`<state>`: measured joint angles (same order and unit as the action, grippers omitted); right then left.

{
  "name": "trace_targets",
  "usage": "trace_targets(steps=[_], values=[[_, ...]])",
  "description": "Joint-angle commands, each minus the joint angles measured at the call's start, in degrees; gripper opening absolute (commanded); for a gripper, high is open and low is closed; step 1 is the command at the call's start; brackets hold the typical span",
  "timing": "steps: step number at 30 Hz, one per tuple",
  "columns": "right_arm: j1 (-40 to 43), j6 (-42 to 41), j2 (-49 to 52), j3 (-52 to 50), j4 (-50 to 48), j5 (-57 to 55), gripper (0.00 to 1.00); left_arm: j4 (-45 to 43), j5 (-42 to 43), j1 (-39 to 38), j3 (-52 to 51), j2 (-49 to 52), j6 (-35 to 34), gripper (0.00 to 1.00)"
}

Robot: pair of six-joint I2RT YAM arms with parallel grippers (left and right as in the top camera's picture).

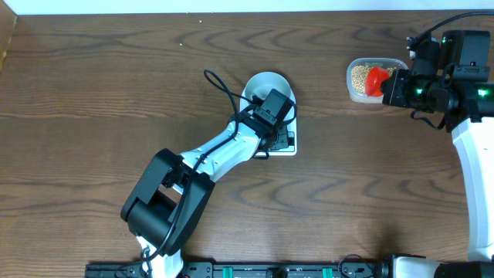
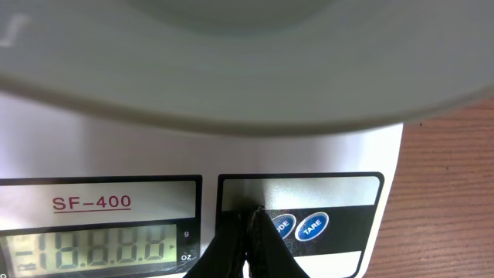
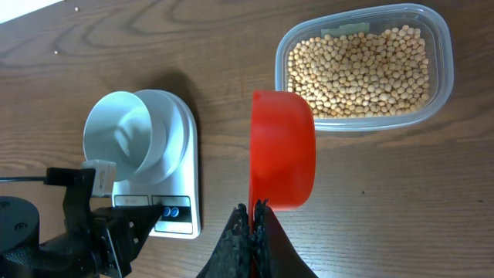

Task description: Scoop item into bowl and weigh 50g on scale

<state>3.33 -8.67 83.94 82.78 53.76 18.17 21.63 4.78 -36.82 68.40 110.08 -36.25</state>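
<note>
Left gripper [image 2: 253, 218]: nearest the robot. Its black fingers are pressed together with nothing between them, and the tips sit on the scale's front panel, just at 9 o'clock of the buttons.
Scale [image 2: 363, 150]: a flat white rectangle near the middle of the table. From overhead, its front panel faces 6 o'clock.
Display [image 2: 93, 251]: greenish grey with every digit segment lit, "oz" at its right end and "SF-400" printed above.
Buttons [image 2: 312, 226]: round and blue. The right one reads TARE; the left one is partly hidden by the fingers.
Bowl [image 3: 120, 135]: small, round, pale blue-white and smooth inside. It stands on the far part of the scale, at 12 o'clock of the display, with its rim overhanging the platform.
Right gripper [image 3: 251, 220]: at 2 o'clock of the scale and well apart from it, fingers clamped on the thin handle of the scoop.
Scoop [image 3: 283, 150]: a red round cup held in the air, well above the tub. It does not touch the beans.
Tub [image 3: 438, 73]: clear plastic, a rounded rectangle, at the far right of the table.
Soybeans [image 3: 359, 66]: small, round and tan-yellow, lying in the tub and covering its floor.
Count: one scale, one bowl, one scoop, one tub, two buttons, two grippers. The soybeans are too many to count.
Edges and room: the table [image 1: 116, 85] is dark wood grain. Its far edge runs along 12 o'clock, near the tub. Bare wood lies between scale and tub, and a wide stretch lies at 9 o'clock of the scale.
</note>
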Motion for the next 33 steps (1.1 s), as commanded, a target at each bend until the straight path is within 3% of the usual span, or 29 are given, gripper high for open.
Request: trace_targets(steps=[1, 33], values=[[0.22, 0.61, -0.68, 0.76, 0.07, -0.26, 0.01, 0.48, 0.5, 0.09, -0.81, 4.17, -0.76, 0.07], [0.22, 0.61, -0.68, 0.76, 0.5, -0.28, 0.01, -1.18, 3.58, 0.09, -0.79, 4.63, 0.61, 0.07]])
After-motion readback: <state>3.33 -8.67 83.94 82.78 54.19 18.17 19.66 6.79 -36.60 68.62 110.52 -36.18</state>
